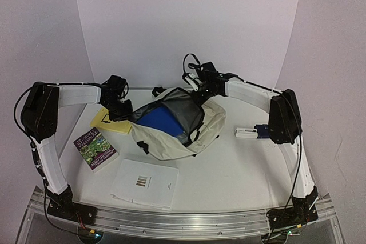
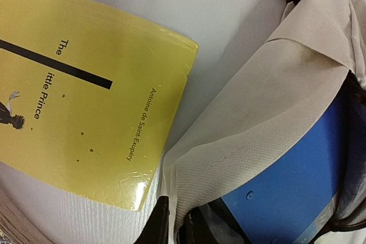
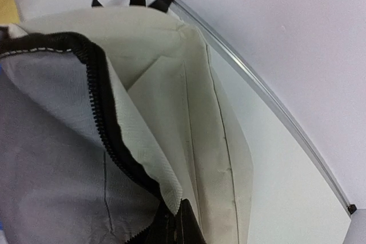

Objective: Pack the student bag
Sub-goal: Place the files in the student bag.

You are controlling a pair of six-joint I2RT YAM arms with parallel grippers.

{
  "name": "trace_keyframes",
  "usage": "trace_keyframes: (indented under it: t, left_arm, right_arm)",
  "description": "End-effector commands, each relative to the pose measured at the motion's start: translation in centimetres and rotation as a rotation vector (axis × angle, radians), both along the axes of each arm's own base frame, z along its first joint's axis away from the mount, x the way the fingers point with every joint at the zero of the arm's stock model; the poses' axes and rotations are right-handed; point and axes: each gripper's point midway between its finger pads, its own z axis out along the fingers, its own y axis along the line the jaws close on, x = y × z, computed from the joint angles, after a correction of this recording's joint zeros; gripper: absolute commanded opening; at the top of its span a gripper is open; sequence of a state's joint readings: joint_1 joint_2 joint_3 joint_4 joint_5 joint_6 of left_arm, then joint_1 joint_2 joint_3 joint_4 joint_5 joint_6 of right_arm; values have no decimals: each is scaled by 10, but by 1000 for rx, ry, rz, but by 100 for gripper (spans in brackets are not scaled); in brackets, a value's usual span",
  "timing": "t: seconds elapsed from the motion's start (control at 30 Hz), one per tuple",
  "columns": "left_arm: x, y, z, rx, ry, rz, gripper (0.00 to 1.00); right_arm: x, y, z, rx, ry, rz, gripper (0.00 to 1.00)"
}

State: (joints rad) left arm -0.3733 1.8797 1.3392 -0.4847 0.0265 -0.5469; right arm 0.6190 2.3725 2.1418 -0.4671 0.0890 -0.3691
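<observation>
The cream student bag lies open in the middle of the table, grey lining up, with a blue folder inside. My left gripper is shut on the bag's left rim; in the left wrist view the fingers pinch the cream fabric beside the blue folder. My right gripper is shut on the bag's far right rim; in the right wrist view the fingertips clamp the flap edge by the black zipper.
A yellow book lies left of the bag, also in the left wrist view. A purple-green book and a white booklet lie in front. A white and blue item lies right of the bag.
</observation>
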Motion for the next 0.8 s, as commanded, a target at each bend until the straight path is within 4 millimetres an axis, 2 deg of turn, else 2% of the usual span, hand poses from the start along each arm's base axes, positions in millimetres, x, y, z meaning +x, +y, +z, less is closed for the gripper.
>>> trace_keyframes:
  t: [0.0,0.07,0.13,0.23,0.3,0.43,0.5,0.63,0.77]
  left_arm:
    - [2,1,1,-36,-9,-36,20]
    - [1,-7,10,-78,-23,-68,33]
    - [-3,-13,23,-121,-47,-94,47]
    - [-15,-18,44,-170,-74,-127,65]
    - [-25,-19,57,-195,-84,-144,72]
    - [-59,-16,82,-248,-105,-177,88]
    - [-79,-14,90,-273,-102,-192,93]
    - [-120,-7,93,-301,-76,-206,99]
    - [-157,-2,90,-331,-35,-217,100]
  right_arm:
    - [31,-50,-30,-133,-21,-124,0]
    - [29,-49,-43,-130,5,-116,4]
    - [27,-44,-48,-107,26,-106,14]
    - [25,-41,-41,-68,32,-110,48]
    - [25,-41,-31,-43,24,-122,61]
    - [24,-39,13,56,-9,-144,78]
    - [17,-34,43,144,-13,-132,85]
    - [-10,-17,90,316,30,-45,97]
    - [-36,-6,117,430,87,27,98]
